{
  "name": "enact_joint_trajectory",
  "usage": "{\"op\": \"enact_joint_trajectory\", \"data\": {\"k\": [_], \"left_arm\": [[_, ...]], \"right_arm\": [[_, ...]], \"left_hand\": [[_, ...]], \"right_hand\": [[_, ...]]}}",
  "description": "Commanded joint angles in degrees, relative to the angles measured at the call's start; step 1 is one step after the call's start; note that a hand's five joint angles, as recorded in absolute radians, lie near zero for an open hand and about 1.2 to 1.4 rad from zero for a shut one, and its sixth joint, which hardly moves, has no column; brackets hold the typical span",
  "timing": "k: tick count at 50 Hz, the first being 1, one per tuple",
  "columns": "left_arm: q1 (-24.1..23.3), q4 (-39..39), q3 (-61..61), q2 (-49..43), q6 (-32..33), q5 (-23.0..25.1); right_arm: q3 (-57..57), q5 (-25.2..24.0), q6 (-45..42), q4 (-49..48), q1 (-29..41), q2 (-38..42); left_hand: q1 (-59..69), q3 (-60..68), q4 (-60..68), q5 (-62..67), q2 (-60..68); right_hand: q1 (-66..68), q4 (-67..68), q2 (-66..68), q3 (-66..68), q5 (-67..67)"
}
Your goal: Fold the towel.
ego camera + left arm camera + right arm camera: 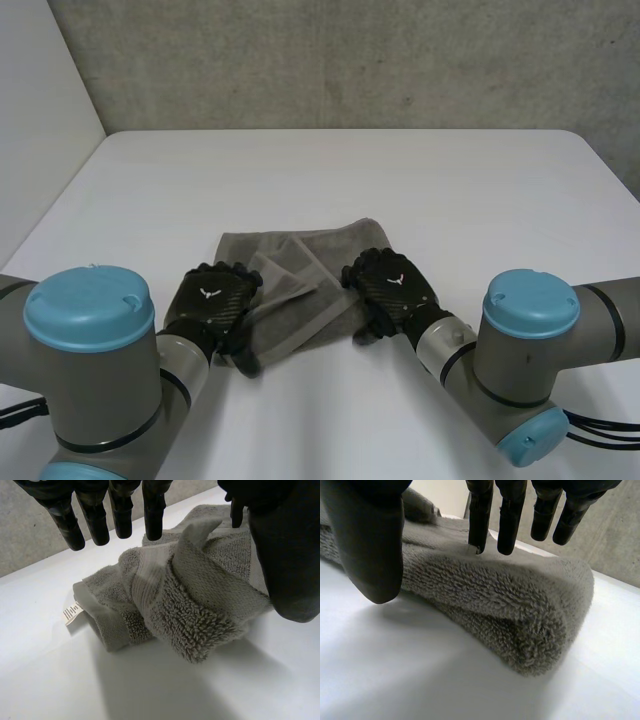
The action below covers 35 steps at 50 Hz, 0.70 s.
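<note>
The robot's left hand [212, 303] and right hand [392, 285] were poised over the near ends of a rumpled grey towel [300, 262], fingers straight, thumbs held apart, gripping nothing. The towel lay bunched on the white table [330, 170], near the robot, a white label [72, 612] at one corner. A concrete wall [350, 60] stood beyond.

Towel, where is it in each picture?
Head view: the grey towel lies rumpled, left hand at one end, right hand at the other.
Left wrist view: the towel is bunched below the left hand's fingertips, white tag at one end.
Right wrist view: the towel's thick fold sits under the right hand's fingers.
Shared landmark: the white table.
</note>
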Motion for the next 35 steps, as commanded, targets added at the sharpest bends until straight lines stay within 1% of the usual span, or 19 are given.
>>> {"op": "enact_joint_trajectory", "data": {"k": [1, 11, 13, 14, 15, 17, 18, 20, 21, 22, 23, 24, 35], "left_arm": [[-0.02, 0.39, -0.28, -0.32, 0.0, -0.7], [-0.02, 0.48, -0.37, -0.49, 0.0, -0.79], [-0.1, 0.48, -0.37, -0.58, 0.0, -0.79], [-0.1, 0.48, -0.37, -0.58, 0.0, -0.79], [-0.1, 0.48, -0.37, -0.58, 0.0, -0.79], [-0.1, 0.48, -0.37, -0.58, 0.0, -0.79], [-0.19, 0.48, -0.29, -0.58, 0.0, -0.79], [-0.19, 0.48, -0.2, -0.58, 0.0, -0.79], [-0.19, 0.48, -0.2, -0.58, 0.0, -0.79], [-0.19, 0.48, -0.2, -0.58, 0.0, -0.79], [-0.11, 0.48, -0.11, -0.67, 0.0, -0.79], [-0.1, 0.48, -0.02, -0.67, 0.0, -0.79], [-0.1, 0.48, 0.95, -0.4, 0.0, -0.88]], "right_arm": [[-0.42, 2.9, -0.44, 0.0, -0.69, 0.53], [-0.33, 3.61, -0.44, -0.09, -0.96, 0.27], [-0.33, 3.52, -0.35, -0.09, -0.96, 0.18], [-0.33, 3.52, -0.26, -0.17, -0.96, 0.09], [-0.33, 3.52, -0.26, -0.17, -0.96, 0.09], [-0.16, 3.52, 0.18, -0.52, -0.96, -0.08], [-0.16, 3.52, 0.18, -0.53, -0.96, -0.08], [0.28, 3.44, 0.35, -1.49, -0.96, -0.17], [0.28, 3.44, 0.35, -1.49, -0.96, -0.17], [0.46, 3.35, 0.44, -1.75, -0.96, -0.26], [0.46, 3.35, 0.44, -1.76, -0.96, -0.26], [0.55, 3.35, 0.79, -2.02, -0.96, -0.26], [0.2, 2.73, 5.97, -1.5, -1.04, -2.19]], "left_hand": [[-5.83, -2.2, -2.69, -2.99, -3.64], [-5.66, -2.2, -2.69, -2.99, -3.47], [-5.66, -2.2, -2.69, -2.99, -3.47], [-5.66, -2.2, -2.69, -2.99, -3.47], [-5.66, -2.2, -2.69, -2.99, -3.47], [-5.66, -2.2, -2.69, -2.99, -3.47], [-5.66, -2.2, -2.69, -2.99, -3.47], [-5.83, -2.2, -2.69, -2.99, -3.64], [-5.83, -2.2, -2.69, -2.99, -3.64], [-5.83, -2.2, -2.69, -2.99, -3.64], [-5.66, -2.2, -2.69, -2.99, -3.47], [-5.83, -2.2, -2.69, -2.99, -3.64], [-5.66, -2.2, -2.69, -2.99, -3.47]], "right_hand": [[0.92, 1.63, 1.52, 0.47, 0.57], [1.75, 1.63, 2.36, 0.47, 1.41], [4.11, 1.63, 4.72, 0.47, 3.77], [7.77, 1.63, 8.38, 0.47, 7.43], [7.81, 1.63, 8.42, 0.47, 7.47], [18.02, 1.63, 18.63, 0.47, 17.67], [18.07, 1.63, 18.68, 0.47, 17.73], [34.81, 1.63, 35.41, 0.47, 34.46], [34.89, 1.63, 35.5, 0.47, 34.55], [42.55, 1.63, 43.16, 0.47, 42.21], [42.63, 1.63, 43.24, 0.47, 42.29], [49.07, 1.63, 49.68, 0.47, 48.72], [49.13, 1.63, 49.74, 0.47, 48.79]]}}
